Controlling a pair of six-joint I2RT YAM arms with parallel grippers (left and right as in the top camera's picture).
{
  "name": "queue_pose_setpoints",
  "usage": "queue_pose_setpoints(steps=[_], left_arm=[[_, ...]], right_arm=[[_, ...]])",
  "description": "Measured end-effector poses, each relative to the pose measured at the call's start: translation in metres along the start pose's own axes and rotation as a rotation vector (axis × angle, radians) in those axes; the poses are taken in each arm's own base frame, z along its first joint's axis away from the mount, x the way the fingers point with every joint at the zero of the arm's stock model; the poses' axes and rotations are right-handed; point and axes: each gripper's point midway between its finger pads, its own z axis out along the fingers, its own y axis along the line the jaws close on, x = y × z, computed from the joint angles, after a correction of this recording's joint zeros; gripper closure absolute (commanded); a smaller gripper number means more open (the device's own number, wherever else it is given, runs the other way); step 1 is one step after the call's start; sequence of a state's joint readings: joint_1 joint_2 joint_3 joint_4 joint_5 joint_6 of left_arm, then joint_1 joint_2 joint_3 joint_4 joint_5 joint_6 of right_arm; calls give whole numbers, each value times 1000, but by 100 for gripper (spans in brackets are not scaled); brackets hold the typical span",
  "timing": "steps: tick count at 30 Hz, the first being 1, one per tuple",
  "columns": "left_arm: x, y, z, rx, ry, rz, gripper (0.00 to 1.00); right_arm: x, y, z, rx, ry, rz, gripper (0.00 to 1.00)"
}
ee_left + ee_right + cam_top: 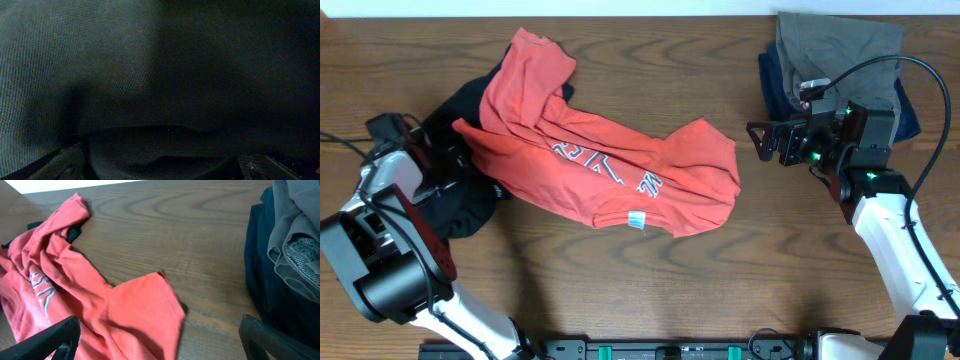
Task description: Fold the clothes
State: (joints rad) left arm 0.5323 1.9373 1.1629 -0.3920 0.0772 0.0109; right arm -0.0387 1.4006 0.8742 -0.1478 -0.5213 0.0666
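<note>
left hand [432, 152], fingers wide apart, pressed into the black top [460, 205]; orange T-shirt [610, 160] sprawls ahead of the wide-open right hand [760, 141], grey-navy pile [840, 45] just beside it

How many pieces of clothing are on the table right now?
4: crumpled orange-red T-shirt mid-table, black top beneath its left side, grey garment atop a navy one far right. That stack may hide more.

Soft, even light falls from above on the table [650, 290]. The orange-red T-shirt [610, 170] throws only faint shadows, and green lights [817, 155] glow at the right wrist. The left wrist view is very dim, filled by the black top [150, 75], its weave sharp. The right wrist view is bright, one corner blown white, and the right end effector [160, 322] looks dark and slightly soft.
</note>
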Motion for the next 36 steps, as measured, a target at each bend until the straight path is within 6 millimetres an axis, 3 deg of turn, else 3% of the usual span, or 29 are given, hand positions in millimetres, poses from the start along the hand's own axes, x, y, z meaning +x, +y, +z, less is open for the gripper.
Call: queue_pose_setpoints(steps=[7, 12, 17, 21, 26, 30, 36], left_arm=[[3, 8, -3, -2, 17, -39, 2], [20, -1, -21, 2, 56, -48, 2], [10, -11, -77, 26, -32, -81, 2], [9, -14, -122, 41, -99, -103, 2], [16, -21, -147, 53, -123, -98, 2], [21, -35, -152, 69, -120, -62, 2], [27, -66, -152, 101, -109, 21, 2]], right_arm=[[24, -5, 9, 7, 89, 46, 2], [57, 8, 24, -19, 213, 69, 15], [89, 30, 39, -53, 333, 69, 29], [118, 36, 49, -30, 432, 86, 43], [144, 35, 58, 7, 517, 111, 46], [141, 23, 67, 73, 487, 108, 40], [106, 5, 85, 153, 324, 51, 43]])
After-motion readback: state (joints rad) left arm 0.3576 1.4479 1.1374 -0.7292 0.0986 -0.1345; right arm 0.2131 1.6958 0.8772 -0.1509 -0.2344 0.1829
